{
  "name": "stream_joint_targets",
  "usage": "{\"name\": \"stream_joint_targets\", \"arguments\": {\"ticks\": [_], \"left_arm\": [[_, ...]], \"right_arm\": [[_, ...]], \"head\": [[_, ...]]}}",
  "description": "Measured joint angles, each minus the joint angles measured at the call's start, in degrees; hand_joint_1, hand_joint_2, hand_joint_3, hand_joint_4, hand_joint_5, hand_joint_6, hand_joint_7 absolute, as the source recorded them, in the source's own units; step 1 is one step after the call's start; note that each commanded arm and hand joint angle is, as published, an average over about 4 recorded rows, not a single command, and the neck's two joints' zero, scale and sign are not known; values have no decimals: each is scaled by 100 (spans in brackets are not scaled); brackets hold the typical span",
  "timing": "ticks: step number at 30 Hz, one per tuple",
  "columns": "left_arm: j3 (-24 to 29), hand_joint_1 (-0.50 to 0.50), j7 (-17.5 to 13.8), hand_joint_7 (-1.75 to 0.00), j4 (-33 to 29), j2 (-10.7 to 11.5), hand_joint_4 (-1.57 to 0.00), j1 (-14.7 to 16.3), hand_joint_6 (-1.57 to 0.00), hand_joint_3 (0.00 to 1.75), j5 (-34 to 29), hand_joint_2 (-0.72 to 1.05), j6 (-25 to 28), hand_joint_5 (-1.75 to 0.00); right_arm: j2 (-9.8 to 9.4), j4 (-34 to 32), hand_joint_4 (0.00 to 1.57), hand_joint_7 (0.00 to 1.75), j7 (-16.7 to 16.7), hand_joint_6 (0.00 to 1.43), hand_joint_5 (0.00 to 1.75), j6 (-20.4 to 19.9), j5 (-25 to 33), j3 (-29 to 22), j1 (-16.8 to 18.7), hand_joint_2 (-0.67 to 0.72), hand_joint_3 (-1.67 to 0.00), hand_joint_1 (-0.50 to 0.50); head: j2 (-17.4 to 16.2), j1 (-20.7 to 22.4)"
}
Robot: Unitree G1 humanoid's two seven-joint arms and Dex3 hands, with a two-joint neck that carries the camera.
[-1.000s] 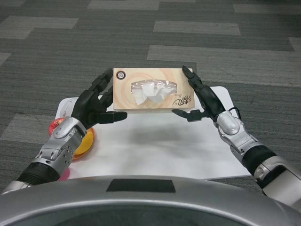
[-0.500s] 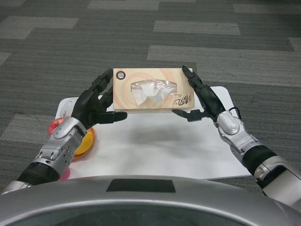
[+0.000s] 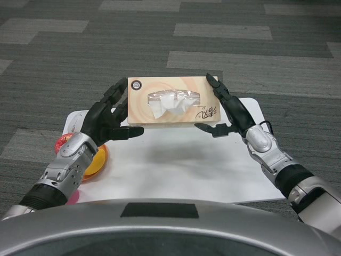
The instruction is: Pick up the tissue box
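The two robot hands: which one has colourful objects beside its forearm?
The left robot hand; an orange dish and a red object lie beside its forearm. The right robot hand has none.

Non-task items on and around the white table (image 3: 176,170)

An orange dish (image 3: 96,162) and a partly hidden red object (image 3: 62,142), possibly round, lie at the left edge; grey carpet (image 3: 64,53) surrounds.

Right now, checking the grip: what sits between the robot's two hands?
In the head view, the tissue box fills the stretch, pressed between the left hand and the right hand, above the white table.
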Motion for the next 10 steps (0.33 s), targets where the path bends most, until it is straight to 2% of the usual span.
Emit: {"name": "stream_joint_targets", "arguments": {"ticks": [2,5,10], "left_arm": [[1,50,0,0,0,0,0,0,0,15,0,96,0,0],[1,50,0,0,0,0,0,1,0,9,0,96,0,0],[2,50,0,0,0,0,0,1,0,12,0,96,0,0]], "right_arm": [[0,-5,0,0,-2,0,58,0,0,0,1,-54,-63,-46],[0,-8,0,0,-5,0,58,0,0,0,5,-54,-63,-46],[0,-17,0,0,-13,0,58,0,1,0,8,-54,-63,-46]], "head": [[0,0],[-1,0],[-2,-1]]}}
